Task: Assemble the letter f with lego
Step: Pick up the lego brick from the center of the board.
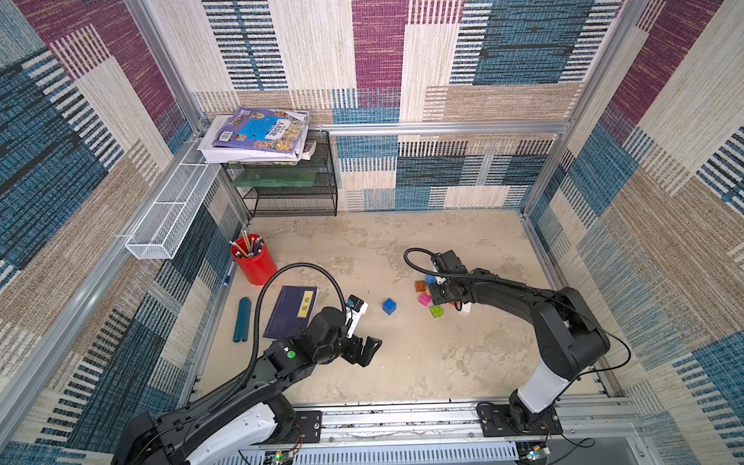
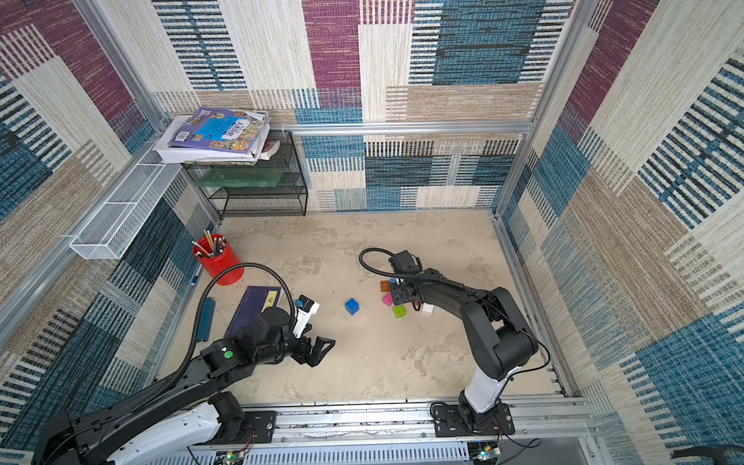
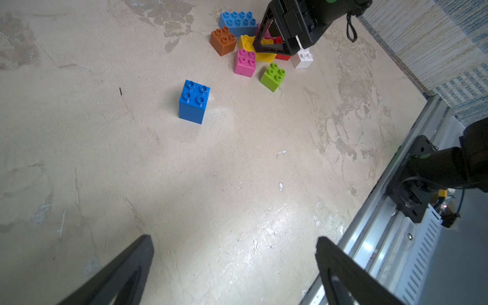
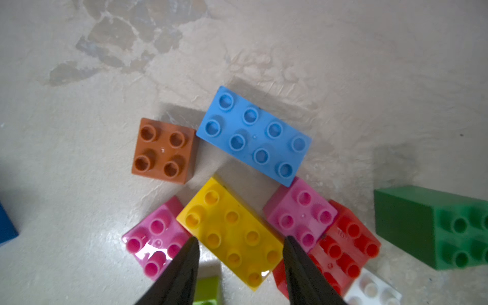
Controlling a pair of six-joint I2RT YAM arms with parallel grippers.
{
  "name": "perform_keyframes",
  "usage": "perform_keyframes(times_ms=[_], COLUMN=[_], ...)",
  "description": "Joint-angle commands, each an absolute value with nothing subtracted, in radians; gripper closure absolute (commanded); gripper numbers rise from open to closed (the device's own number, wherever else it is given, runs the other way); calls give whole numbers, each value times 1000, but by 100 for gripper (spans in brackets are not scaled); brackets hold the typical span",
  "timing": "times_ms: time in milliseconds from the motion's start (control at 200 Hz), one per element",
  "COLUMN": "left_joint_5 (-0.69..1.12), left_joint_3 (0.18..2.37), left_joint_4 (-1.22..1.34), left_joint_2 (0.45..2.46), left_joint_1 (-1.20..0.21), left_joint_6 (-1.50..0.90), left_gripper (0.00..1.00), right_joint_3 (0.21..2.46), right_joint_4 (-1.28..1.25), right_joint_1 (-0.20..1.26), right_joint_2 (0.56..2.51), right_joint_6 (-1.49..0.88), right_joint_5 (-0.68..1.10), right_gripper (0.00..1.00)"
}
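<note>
Lego bricks (image 1: 436,311): clustered right of centre in both top views.
Blue brick (image 1: 389,306): alone, mid-frame.
Right gripper (image 4: 240,241): part open, fingers either side of yellow brick (image 4: 232,232) within cluster.
Left gripper (image 3: 234,239): spread wide, empty.

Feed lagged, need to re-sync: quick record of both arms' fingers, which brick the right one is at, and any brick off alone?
Left gripper: open, empty, above the table
Right gripper: low among the bricks, fingers either side of the yellow brick; contact unclear
Lone brick: blue brick, studs up, apart from the others
Also around the yellow brick: brown brick, light blue brick, red brick
</note>
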State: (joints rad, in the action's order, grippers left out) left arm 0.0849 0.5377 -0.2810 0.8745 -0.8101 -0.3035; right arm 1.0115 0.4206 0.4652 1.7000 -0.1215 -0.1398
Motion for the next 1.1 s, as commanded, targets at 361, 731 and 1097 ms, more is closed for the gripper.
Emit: perform_keyframes(times_ms=[361,731,1097], left_joint_5=[85,83,78], left_joint_3=[534,535,541], left_joint_4=[-262,-265,-267], left_joint_2=[871,871,874], left_joint_1=[-810,-809,-810], left_joint_6=[-281,-280,-275], left_gripper=[1,1,1], right_joint_3=[1039,1047,1050], right_joint_4=[389,380,377], right_joint_1=[463,462,461], right_joint_2=[1745,1761,1761], right_joint_6=[-99,-95,-94], right_joint_5=[-110,-110,-111], right_gripper=[49,53,64])
